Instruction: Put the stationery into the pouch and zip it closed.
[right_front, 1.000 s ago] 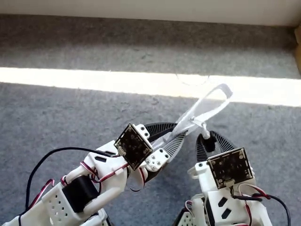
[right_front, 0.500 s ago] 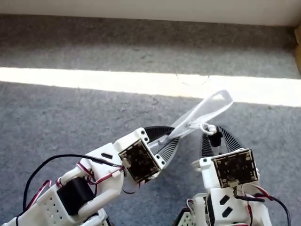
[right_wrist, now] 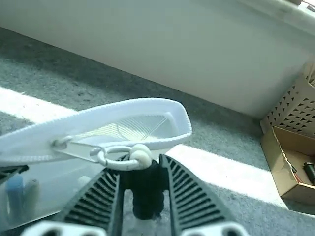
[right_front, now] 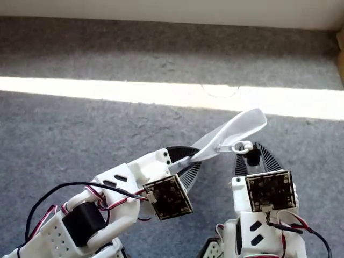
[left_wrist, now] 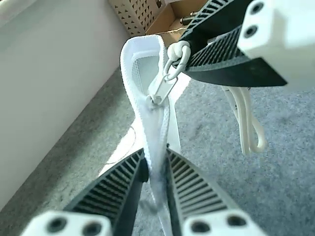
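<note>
High view puts the clear pouch (right_front: 236, 124) slung between the two claws, up off the grey carpet (right_front: 80, 134). Left claw (right_front: 188, 160) is clamped on the pouch's white zip edge, with the tape pinched flat between its ribbed fingers. Beyond its tips the pouch rises, and its far end curls over in a loop. Right claw (right_front: 252, 149) sits just beside that loop. Its jaws are closed on the dark end of the zip pull (right_wrist: 116, 158), whose white ring and bead rest right at its fingertips. A pale slider (left_wrist: 160, 91) hangs from the ring onto the tape, between the two claws.

Past both claws a sunlit band (right_front: 107, 88) crosses the carpet, and beyond it runs a pale wall (right_wrist: 147, 49). Off the right claw's outer side, against the wall, stand a perforated crate (right_wrist: 295, 108) and an open cardboard box (right_wrist: 283, 157). The box holds a small dark thing that I cannot identify. White cable (left_wrist: 246, 132) loops down under the right claw, apart from the pouch.

In the high view each arm's circuit board (right_front: 269, 191) covers the root of its claw, and the left one hides the pouch's near end. Stationery (right_wrist: 19, 194) shows through the pouch wall beside the right claw as blurred shapes, one bluish. What the pieces are cannot be made out. Whether the zip teeth are joined between the slider and the left claw is too blurred to tell.
</note>
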Robot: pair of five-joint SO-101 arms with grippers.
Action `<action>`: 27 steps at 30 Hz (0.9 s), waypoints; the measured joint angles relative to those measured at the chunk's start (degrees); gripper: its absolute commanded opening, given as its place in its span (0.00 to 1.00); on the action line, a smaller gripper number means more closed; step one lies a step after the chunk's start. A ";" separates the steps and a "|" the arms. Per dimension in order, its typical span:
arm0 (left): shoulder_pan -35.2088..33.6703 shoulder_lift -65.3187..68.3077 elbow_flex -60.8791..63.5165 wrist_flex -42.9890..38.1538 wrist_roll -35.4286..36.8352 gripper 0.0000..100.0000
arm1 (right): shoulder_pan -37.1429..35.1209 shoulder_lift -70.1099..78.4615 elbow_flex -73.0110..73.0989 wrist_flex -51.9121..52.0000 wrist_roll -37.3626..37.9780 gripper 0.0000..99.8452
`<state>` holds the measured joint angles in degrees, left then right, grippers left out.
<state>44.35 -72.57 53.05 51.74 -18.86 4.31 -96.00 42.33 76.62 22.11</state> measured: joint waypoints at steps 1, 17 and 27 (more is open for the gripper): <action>-0.26 0.00 0.00 0.00 0.00 0.01 | 0.53 0.00 0.00 -0.35 0.00 0.00; -0.44 0.09 -0.09 0.26 -0.18 0.01 | 8.79 0.00 1.41 -5.10 -0.09 0.00; -5.89 -11.16 0.18 5.45 -0.18 0.01 | 17.14 0.00 10.73 -16.26 -0.18 0.00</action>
<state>38.46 -83.74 53.23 57.19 -19.03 21.45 -96.00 53.05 60.35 21.93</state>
